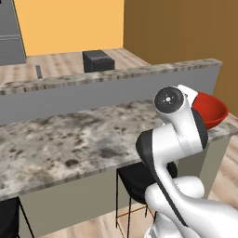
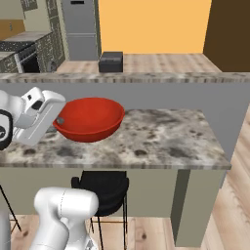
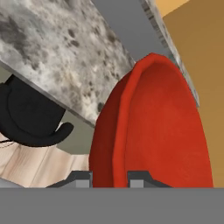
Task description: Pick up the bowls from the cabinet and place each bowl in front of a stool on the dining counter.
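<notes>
Speckled grey-brown stone is the biggest thing going on, the dining counter [image 2: 161, 136] with its raised back ledge and plain grey sides; a black stool [image 2: 105, 188] sits tucked under its front edge; the glossy red bowl [image 2: 90, 118] is right above that stool, over the counter's front part, though whether it's actually resting on the stone or just above it I can't tell; the gripper [image 3: 109, 178] has it by the near rim, fingers nearly closed, one either side of the bowl wall in the hand view; from the right base view the fingers are mostly hidden behind the white hand; in the left base view the arm covers about half the bowl.
</notes>
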